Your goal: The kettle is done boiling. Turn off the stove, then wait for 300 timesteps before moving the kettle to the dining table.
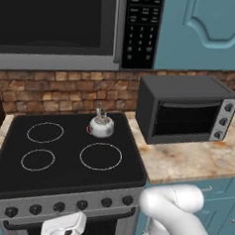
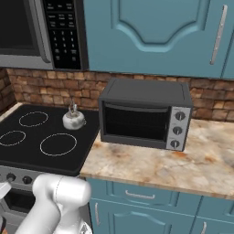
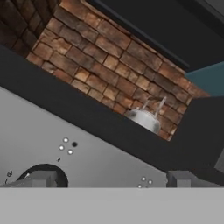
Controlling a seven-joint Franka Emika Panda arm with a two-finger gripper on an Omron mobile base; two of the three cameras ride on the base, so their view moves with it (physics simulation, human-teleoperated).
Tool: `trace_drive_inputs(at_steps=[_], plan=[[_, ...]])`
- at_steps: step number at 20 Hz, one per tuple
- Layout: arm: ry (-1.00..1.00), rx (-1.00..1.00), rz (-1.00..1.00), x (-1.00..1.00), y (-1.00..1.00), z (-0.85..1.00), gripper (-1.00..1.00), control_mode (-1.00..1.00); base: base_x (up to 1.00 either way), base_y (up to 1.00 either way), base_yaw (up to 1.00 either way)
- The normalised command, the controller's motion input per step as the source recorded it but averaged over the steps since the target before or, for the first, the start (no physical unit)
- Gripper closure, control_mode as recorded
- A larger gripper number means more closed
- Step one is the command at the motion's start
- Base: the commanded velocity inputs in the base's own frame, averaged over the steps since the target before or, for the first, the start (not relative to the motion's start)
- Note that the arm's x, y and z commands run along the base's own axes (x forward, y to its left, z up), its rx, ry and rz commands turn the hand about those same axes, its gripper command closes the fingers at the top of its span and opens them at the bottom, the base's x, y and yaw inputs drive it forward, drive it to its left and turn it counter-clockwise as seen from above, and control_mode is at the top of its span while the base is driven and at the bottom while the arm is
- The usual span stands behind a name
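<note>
- Low before the stove's (image 1: 67, 155) grey front and knob row (image 1: 68, 206), the fingers (image 3: 37, 178) stand wide apart, holding nothing.
- Kettle (image 1: 101, 126) sits on the back right burner, beside the toaster oven (image 1: 187, 114) on the counter (image 1: 191, 162).

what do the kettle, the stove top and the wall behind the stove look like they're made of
Kettle: looks like polished metal, silver with bright highlights on its rounded body.
Stove top: seems to be smooth black glass, flat with thin white ring outlines; its front panel looks like brushed grey steel with black knobs.
Wall: appears to be rough brick, reddish-brown blocks with dark mortar lines, matte. All rendered, so only a guess.
</note>
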Motion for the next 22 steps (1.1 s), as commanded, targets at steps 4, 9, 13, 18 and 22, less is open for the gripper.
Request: trace_drive_inputs(at_steps=[4, 9, 13, 18, 22], plan=[[0.00, 0.00, 0.00, 0.19, 0.13, -0.19, -1.00, -1.00, 0.00, 0.00, 0.00], [0.00, 0.00, 0.00, 0.19, 0.13, -0.23, -1.00, -1.00, 0.00, 0.00, 0.00], [0.00, 0.00, 0.00, 0.18, 0.09, -0.23, -1.00, -1.00, 0.00, 0.00, 0.00], [0.00, 0.00, 0.00, 0.20, 0.14, -0.20, -1.00, -1.00, 0.00, 0.00, 0.00], [-0.01, 0.00, 0.00, 0.05, 0.04, -0.18, -1.00, -1.00, 0.00, 0.00, 0.00]])
